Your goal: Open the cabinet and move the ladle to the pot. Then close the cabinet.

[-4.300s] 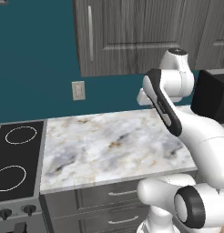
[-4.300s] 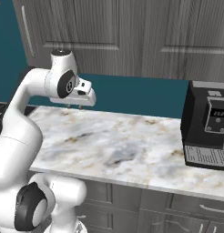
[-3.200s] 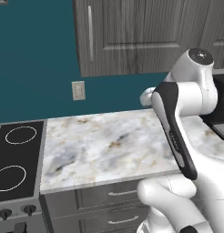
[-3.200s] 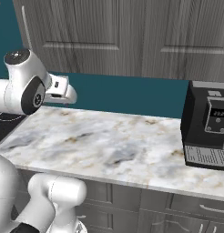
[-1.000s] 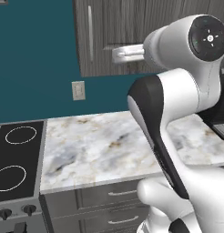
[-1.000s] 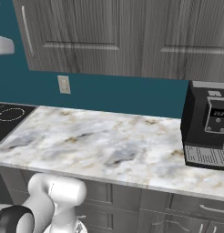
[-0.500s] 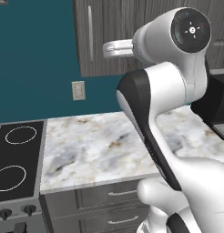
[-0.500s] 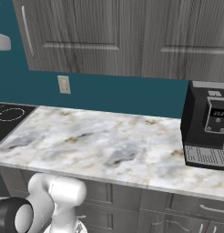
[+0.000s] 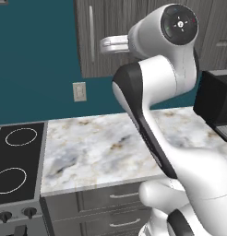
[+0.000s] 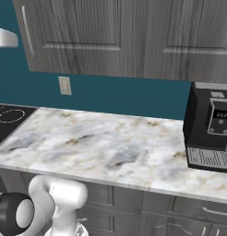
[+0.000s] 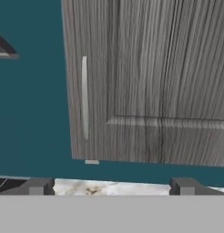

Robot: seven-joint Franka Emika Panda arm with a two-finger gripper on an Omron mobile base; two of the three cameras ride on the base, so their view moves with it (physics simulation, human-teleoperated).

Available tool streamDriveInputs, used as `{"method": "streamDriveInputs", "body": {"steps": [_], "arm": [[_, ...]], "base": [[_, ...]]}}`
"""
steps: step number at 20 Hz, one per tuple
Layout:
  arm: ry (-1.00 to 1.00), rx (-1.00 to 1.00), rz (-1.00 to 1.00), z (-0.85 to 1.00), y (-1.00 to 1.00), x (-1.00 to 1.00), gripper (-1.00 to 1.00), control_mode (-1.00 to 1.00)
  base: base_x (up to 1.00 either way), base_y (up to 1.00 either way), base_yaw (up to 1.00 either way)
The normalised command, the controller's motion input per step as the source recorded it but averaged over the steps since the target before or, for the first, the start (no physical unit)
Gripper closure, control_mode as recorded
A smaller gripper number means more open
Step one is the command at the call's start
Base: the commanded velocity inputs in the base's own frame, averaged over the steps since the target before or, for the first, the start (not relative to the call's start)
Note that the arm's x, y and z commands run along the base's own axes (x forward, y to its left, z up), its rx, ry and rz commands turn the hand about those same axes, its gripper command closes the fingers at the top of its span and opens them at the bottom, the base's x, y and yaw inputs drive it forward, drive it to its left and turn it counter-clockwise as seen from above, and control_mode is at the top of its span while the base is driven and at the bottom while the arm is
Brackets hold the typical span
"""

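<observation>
Reaching nearer than a moment ago, the spread claw faces the closed cabinet handle.

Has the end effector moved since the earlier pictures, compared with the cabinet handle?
Yes. The end effector has risen from above the counter and swung left, now level with the cabinet door, near its handle.

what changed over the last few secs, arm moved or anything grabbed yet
The arm rose from counter height and swung left, bringing the gripper up facing the cabinet door near its handle. Nothing grabbed: jaws open, door shut. The counter and coffee machine stayed put.
</observation>
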Motion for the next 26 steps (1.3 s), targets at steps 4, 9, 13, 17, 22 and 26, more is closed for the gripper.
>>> {"method": "streamDriveInputs", "body": {"steps": [4, 9, 13, 17, 22, 26], "arm": [[0.0, 0.01, 0.0, -0.02, 0.13, 0.23, -1.0, -1.0], [0.0, 0.06, 0.04, -0.04, 0.1, 0.15, -1.0, -1.0], [0.0, 0.05, 0.04, -0.04, 0.01, 0.22, -1.0, -1.0], [-0.03, 0.07, 0.06, -0.04, 0.0, 0.17, -1.0, -1.0], [-0.03, 0.01, 0.02, 0.0, 0.0, 0.11, -1.0, -1.0], [-0.04, -0.05, 0.0, 0.0, 0.01, 0.09, -1.0, -1.0]], "base": [[0.0, 0.0, 0.0], [0.0, 0.0, 0.0], [0.0, 0.0, 0.0], [0.0, 0.0, 0.0], [0.0, 0.0, 0.0], [0.0, 0.0, 0.0]]}}
